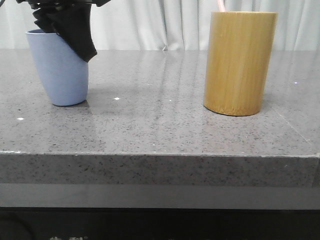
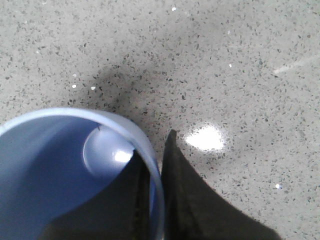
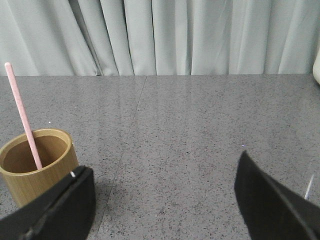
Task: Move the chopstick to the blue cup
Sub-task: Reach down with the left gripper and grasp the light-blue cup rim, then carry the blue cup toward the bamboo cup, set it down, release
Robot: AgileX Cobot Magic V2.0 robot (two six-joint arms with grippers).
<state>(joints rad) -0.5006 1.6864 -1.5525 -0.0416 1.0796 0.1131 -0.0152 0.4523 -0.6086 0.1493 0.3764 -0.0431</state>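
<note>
The blue cup (image 1: pixel 61 70) stands at the table's left, tilted slightly. My left gripper (image 1: pixel 86 50) is shut on its right rim, one finger inside the cup and one outside. The left wrist view shows the cup (image 2: pixel 45 165), with nothing inside, and the rim pinched in the gripper (image 2: pixel 155 152). One pale pink chopstick (image 3: pixel 22 117) leans in the bamboo cylinder (image 3: pixel 37 165); in the front view only its tip (image 1: pixel 220 5) shows above the cylinder (image 1: pixel 240 62). My right gripper (image 3: pixel 164 167) is open and holds nothing, above the table beside the cylinder. It is out of the front view.
The grey speckled table (image 1: pixel 160 125) has its front edge near the camera. A pale curtain (image 1: pixel 165 22) hangs behind it. Cup and cylinder stand well apart, with bare tabletop between them.
</note>
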